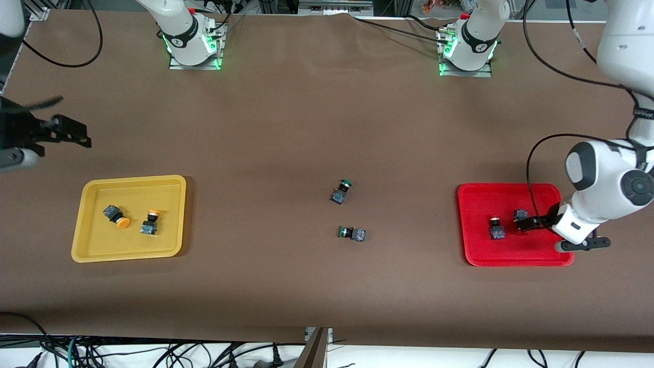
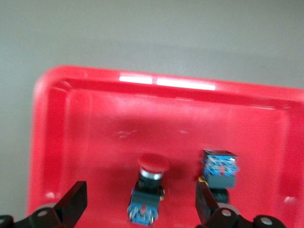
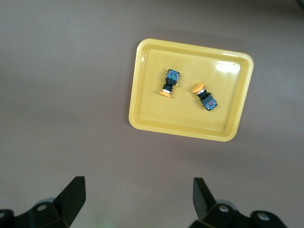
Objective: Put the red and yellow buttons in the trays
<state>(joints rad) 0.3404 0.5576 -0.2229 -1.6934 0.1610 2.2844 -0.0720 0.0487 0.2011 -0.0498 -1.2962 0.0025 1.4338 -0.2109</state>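
The red tray (image 1: pixel 480 250) lies toward the left arm's end and holds two red buttons, one (image 1: pixel 496 228) with its cap up and one (image 1: pixel 521 214) beside the fingers. My left gripper (image 1: pixel 529 224) hangs open low over this tray. In the left wrist view a red-capped button (image 2: pixel 147 190) lies free on the red tray (image 2: pixel 95 133) between the spread fingers of the left gripper (image 2: pixel 141 195), the other button (image 2: pixel 218 168) close by one finger. The yellow tray (image 1: pixel 168 194) holds two yellow buttons (image 1: pixel 116 216) (image 1: pixel 150 223). My right gripper (image 1: pixel 71 134) waits open, empty, above bare table.
Two green-capped switches (image 1: pixel 341 191) (image 1: pixel 352 233) lie on the brown table mid-way between the trays. The right wrist view looks down on the yellow tray (image 3: pixel 142 109) with its two buttons (image 3: pixel 169 83) (image 3: pixel 205 97). Cables hang at the table's near edge.
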